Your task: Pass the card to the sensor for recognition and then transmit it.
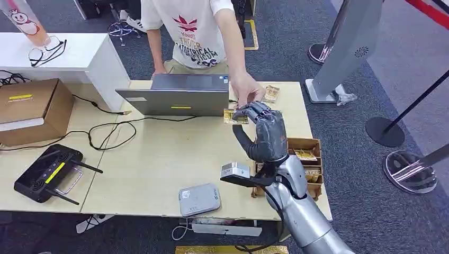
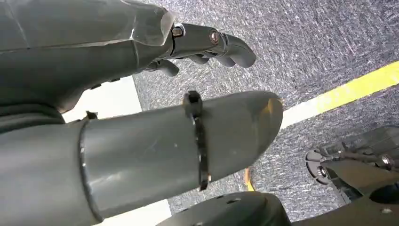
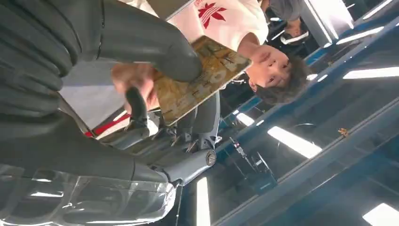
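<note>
My right hand [image 1: 267, 132] is raised over the far right part of the table [image 1: 159, 164], just in front of the laptop. It pinches a gold patterned card [image 1: 234, 117] between its thumb [image 3: 155, 42] and its fingers. In the right wrist view the card [image 3: 202, 80] sticks out past the thumb. A person's hand [image 1: 248, 92] reaches over from behind the table, and its fingers [image 3: 134, 82] are at the card's edge. A flat grey sensor box [image 1: 199, 199] lies near the table's front edge. My left hand [image 2: 155, 136] hangs over the carpet, fingers loosely curled and holding nothing.
An open grey laptop [image 1: 180, 96] stands at the back of the table. A cardboard tray [image 1: 307, 159] with more gold cards sits at the right edge. A black remote controller and a brown box [image 1: 32, 108] are on the left, with cables between. Barrier posts [image 1: 385, 131] stand at the right.
</note>
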{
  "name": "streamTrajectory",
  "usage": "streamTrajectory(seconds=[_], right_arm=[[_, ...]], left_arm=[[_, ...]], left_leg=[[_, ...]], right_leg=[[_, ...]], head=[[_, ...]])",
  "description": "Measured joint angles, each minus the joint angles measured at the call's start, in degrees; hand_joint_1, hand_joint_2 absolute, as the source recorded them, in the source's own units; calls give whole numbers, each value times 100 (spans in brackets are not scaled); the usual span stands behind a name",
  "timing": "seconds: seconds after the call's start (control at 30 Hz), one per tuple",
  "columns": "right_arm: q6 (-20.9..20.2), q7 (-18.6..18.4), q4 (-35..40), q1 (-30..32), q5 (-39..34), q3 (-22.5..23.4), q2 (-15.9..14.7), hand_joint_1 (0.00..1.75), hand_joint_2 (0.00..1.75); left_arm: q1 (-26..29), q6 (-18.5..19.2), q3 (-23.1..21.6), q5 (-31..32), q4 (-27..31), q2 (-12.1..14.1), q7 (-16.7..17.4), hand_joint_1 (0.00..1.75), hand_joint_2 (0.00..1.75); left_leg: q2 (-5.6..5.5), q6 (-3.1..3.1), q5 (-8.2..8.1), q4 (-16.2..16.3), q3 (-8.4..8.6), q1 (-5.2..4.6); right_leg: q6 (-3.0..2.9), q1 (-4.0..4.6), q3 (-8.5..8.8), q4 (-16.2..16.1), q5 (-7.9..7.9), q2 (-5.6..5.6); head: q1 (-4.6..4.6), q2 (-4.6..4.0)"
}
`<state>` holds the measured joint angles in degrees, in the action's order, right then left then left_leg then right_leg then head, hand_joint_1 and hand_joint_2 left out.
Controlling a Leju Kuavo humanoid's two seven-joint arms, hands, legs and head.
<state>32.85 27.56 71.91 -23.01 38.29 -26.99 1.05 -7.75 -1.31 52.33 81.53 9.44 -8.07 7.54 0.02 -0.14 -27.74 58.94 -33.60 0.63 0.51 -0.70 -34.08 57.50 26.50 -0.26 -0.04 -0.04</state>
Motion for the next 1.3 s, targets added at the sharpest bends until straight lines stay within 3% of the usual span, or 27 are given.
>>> streamTrajectory(seconds=[0.3, 1.3], right_arm=[[13, 9, -55, -9, -55, -31, -7, 152, 175], [-20, 131, -315, -257, -358, -269, -6, 159, 175]], left_arm=[[52, -4, 0, -31, 0, 15, 0, 0, 0], [197, -46, 0, -216, 0, 72, -92, 0, 0]], left_leg=[[0, 0, 0, 0, 0, 0], [0, 0, 0, 0, -1, 0]], right_leg=[[0, 0, 0, 0, 0, 1], [0, 0, 0, 0, 0, 0]], head=[[0, 0], [0, 0]])
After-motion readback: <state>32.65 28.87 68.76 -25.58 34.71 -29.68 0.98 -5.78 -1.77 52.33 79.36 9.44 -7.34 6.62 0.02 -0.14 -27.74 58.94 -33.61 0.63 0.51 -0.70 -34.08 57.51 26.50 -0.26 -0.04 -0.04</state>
